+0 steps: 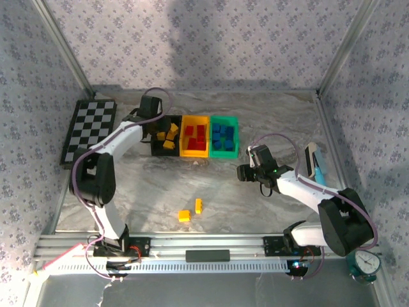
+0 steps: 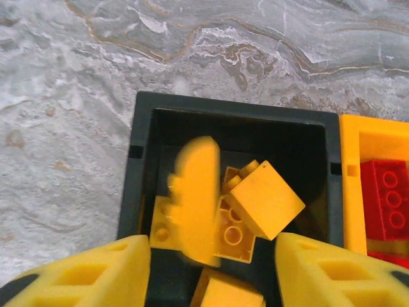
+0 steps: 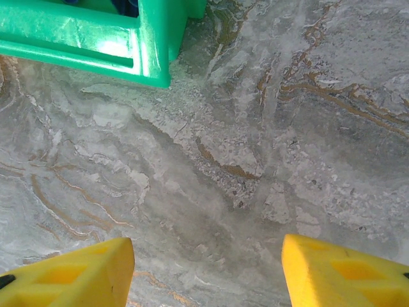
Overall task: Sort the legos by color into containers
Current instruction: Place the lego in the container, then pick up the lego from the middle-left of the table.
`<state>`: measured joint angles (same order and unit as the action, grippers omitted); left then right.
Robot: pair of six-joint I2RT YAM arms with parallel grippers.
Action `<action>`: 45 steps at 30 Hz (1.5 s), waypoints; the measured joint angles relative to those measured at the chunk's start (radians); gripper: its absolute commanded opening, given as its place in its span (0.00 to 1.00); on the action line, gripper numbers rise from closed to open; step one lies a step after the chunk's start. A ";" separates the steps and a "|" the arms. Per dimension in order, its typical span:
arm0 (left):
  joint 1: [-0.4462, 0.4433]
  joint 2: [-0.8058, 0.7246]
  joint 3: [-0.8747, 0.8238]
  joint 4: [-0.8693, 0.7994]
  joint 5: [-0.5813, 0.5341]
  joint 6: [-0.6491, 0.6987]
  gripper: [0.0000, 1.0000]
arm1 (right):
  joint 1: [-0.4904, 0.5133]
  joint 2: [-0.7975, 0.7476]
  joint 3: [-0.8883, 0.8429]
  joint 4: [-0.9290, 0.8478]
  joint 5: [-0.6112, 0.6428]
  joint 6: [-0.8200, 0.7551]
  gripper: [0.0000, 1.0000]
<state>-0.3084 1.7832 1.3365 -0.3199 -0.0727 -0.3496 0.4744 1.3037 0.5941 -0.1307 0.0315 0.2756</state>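
Checkerboard point(image 1: 89, 131) far left on marble table point(image 1: 211, 192); gauge point(image 1: 365, 263) near-right.

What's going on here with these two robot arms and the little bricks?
The arms are sorting bricks by color. The left claw hangs open over the black bin, where a blurred yellow brick looks to be dropping onto other yellow bricks. Red bricks sit in the yellow bin, blue bricks in the green bin. The right claw is open and empty beside the green bin. Two loose yellow bricks lie on the table.

Motion blur on yellow brick point(image 2: 195, 198) between my left fingers point(image 2: 96, 275), yellow bin point(image 2: 350, 192) cut by right edge, green bin point(image 3: 77, 35) cropped at top, its contents unreadable.
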 measured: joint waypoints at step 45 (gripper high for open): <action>-0.474 -0.300 -0.355 -0.061 0.332 0.199 0.64 | 0.019 0.044 0.020 0.000 -0.008 0.000 0.64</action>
<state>-0.7822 1.4834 0.9813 -0.3805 0.2592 -0.1509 0.4938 1.3476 0.6144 -0.1303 0.0231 0.2756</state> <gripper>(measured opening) 0.639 0.643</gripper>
